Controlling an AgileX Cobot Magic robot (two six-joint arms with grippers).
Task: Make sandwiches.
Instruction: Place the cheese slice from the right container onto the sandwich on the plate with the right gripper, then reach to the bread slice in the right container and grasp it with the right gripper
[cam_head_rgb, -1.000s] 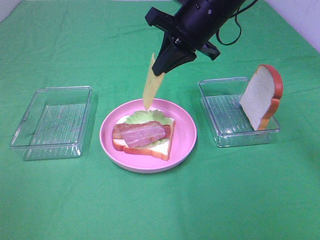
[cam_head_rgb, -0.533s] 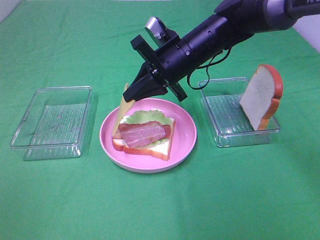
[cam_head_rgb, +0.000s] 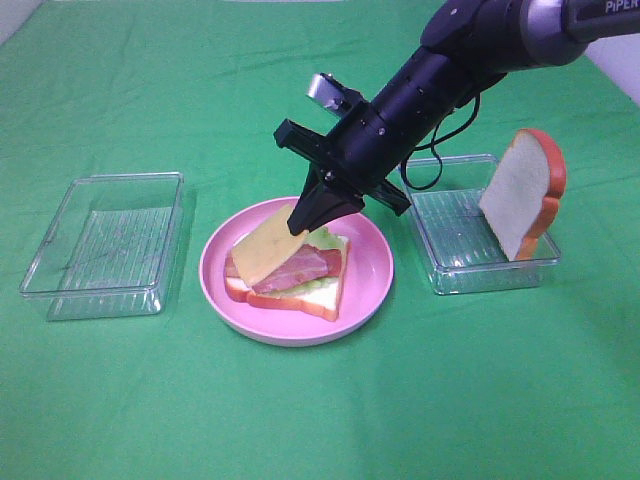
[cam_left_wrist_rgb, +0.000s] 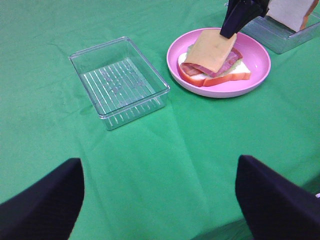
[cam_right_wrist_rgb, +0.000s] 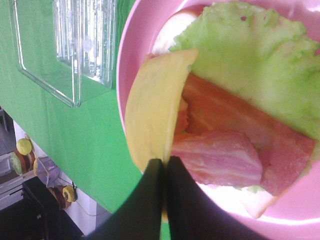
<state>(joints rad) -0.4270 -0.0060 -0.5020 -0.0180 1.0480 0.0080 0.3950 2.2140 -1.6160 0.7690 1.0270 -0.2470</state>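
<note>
On the pink plate (cam_head_rgb: 370, 285) sit bread, lettuce and bacon (cam_head_rgb: 300, 272); my right claw (cam_head_rgb: 300, 224) pinches the cheese slice (cam_head_rgb: 265, 245) onto them, left claw spread. Top bread slice (cam_head_rgb: 520, 195) waits in the tray right of the plate

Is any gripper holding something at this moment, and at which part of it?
The right gripper pinches the yellow cheese slice by one edge, its far end, over the stack on the pink plate. The left gripper is open and holds nothing.

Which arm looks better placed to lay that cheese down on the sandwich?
Right. The right gripper is shut on the cheese, which already leans on the bacon. The left gripper hangs open, away from the plate.
</note>
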